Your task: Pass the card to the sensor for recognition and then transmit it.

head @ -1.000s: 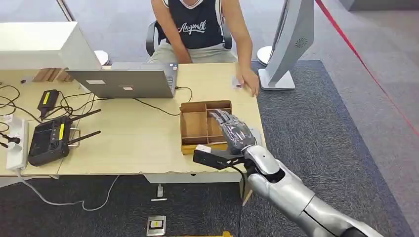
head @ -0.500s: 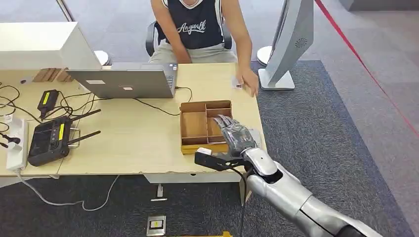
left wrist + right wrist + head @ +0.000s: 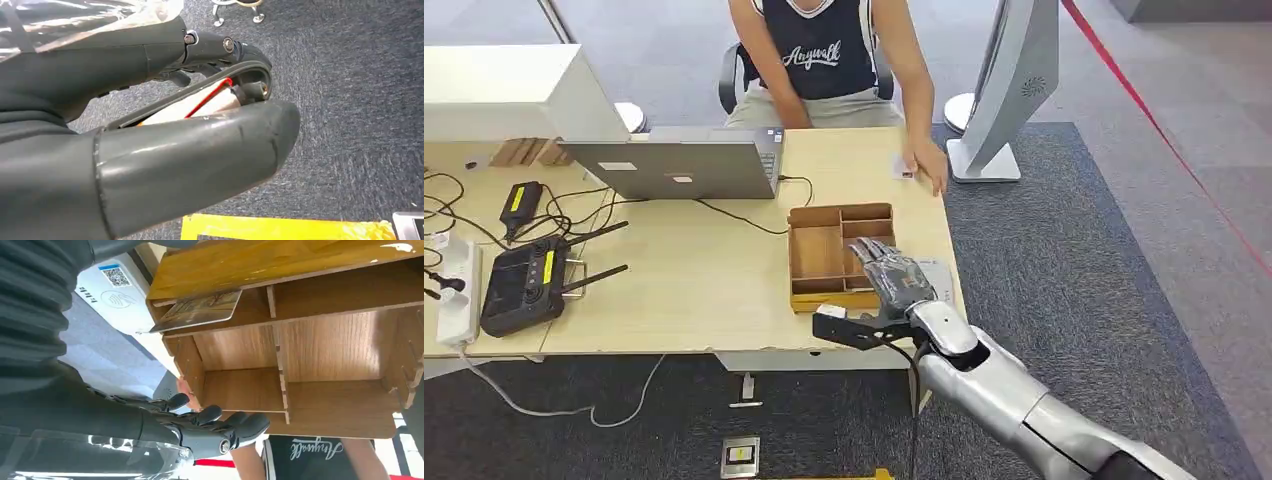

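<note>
The card (image 3: 197, 310) leans in a near compartment of the wooden divided box (image 3: 280, 385), close to the white sensor (image 3: 112, 295) with its QR label. The box (image 3: 809, 212) stands at the table's front right, and the sensor (image 3: 940, 272) peeks out beside it. My right hand (image 3: 892, 278) hovers over the box's near right compartments, fingers (image 3: 210, 430) stretched and apart, holding nothing and clear of the card. My left hand (image 3: 165, 125) hangs over the carpet, a finger extended beside the thumb, with nothing plainly in it.
A person sits across the table with a hand (image 3: 924, 160) on a small white card (image 3: 902, 168). A laptop (image 3: 679, 165), a black router (image 3: 524, 285), a power strip (image 3: 454, 290) and cables fill the left. A grey stand (image 3: 1004, 90) rises at the right.
My right hand has come down a little over the box's near right corner. Nothing else has moved.
</note>
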Controlling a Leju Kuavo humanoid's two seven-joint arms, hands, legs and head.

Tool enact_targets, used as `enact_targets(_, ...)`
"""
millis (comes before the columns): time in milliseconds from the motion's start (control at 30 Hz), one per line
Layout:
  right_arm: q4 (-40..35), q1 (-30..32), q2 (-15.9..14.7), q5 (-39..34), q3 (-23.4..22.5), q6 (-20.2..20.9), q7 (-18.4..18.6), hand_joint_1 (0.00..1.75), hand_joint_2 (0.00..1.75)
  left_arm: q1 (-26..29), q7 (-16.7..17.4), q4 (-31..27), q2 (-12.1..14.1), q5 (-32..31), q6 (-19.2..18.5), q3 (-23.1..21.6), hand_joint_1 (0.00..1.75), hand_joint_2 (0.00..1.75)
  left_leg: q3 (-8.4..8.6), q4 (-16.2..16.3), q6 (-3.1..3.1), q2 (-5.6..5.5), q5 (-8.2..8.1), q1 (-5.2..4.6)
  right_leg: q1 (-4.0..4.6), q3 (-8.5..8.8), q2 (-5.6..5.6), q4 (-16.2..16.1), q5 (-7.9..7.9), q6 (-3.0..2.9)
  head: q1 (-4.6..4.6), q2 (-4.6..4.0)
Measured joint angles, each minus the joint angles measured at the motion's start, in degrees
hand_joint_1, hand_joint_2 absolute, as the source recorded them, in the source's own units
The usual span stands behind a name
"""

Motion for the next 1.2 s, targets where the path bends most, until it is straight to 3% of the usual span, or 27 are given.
enact_targets(900,3.87,-1.12,1.18,0.50,0.52,-0.72,-0.79,0.00,1.75,0.04,0.44,0.00,-0.26,-2.62,0.00,0.39,0.00,0.00,0.01,0.00,0.00,0.00,0.00,0.00,0.00,0.00,0.00,0.00,0.00,0.00,0.00,0.00)
enact_targets(1200,4.92,-0.63,0.24,0.79,-0.28,-1.42,0.24,0.00,1.75,0.18,-0.33,0.00,-0.55,-3.17,0.00,0.39,0.00,0.00,0.02,0.00,0.00,0.00,0.00,0.00,0.00,-0.01,0.01,0.00,0.00,0.00,0.00,0.00)
